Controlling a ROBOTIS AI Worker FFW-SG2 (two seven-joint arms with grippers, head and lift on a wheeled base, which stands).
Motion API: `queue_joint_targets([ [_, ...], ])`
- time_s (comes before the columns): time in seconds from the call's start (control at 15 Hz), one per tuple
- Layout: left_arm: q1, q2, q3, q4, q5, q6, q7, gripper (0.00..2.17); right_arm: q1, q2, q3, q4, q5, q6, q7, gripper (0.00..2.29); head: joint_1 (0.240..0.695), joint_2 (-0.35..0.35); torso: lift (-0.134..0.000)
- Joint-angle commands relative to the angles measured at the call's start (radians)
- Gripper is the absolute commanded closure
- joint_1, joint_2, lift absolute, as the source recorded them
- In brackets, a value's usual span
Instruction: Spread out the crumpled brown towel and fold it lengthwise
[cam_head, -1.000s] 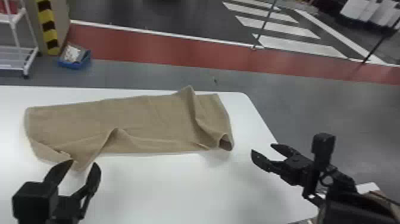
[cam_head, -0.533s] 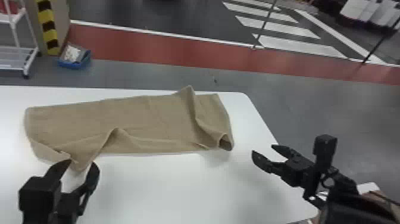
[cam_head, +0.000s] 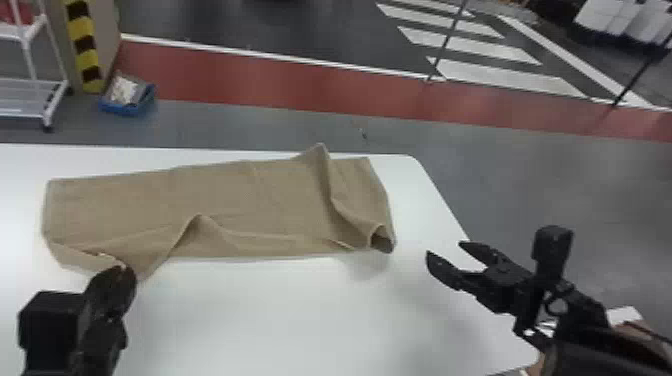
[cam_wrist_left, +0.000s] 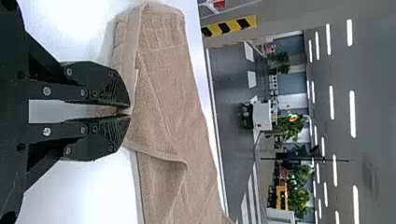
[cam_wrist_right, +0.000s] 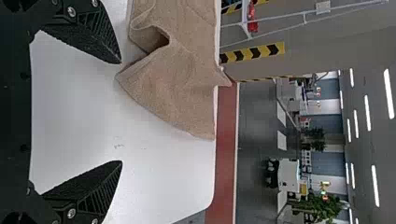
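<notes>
The brown towel (cam_head: 220, 200) lies rumpled across your white table (cam_head: 300, 310), its long axis running left to right. Your left gripper (cam_head: 122, 271) pinches its near edge toward the left end, tips nearly together; your right gripper (cam_head: 445, 249) hangs wide open off its right end.

Bright ceiling lights (cam_wrist_left: 352, 114), glare on table (cam_head: 17, 215), soft shadow beside towel (cam_head: 280, 200)

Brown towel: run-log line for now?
left gripper: shut on brown towel, near left end | right gripper: open, over white table, right of towel | towel: long strip, right end rumpled
</notes>
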Motion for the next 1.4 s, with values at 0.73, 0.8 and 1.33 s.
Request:
queue_joint_targets([
  [0.73, 0.044, -0.003, 0.236, -0.172, 0.067, -0.015, 0.005, 1.44, 0.016, 0.034, 0.105, -0.039, 0.059, 0.012, -0.009, 0.13, 0.695, -0.193, -0.124],
  [0.8, 0.045, -0.003, 0.267, -0.19, 0.084, -0.015, 0.005, 1.44, 0.01, 0.032, 0.108, -0.021, 0.061, 0.006, -0.009, 0.13, 0.695, -0.173, -0.124],
  [1.33, 0.045, -0.008, 0.338, -0.199, 0.125, -0.036, 0.008, 1.44, -0.022, 0.018, 0.111, 0.051, 0.092, 0.0, -0.023, 0.22, 0.695, -0.068, -0.124],
])
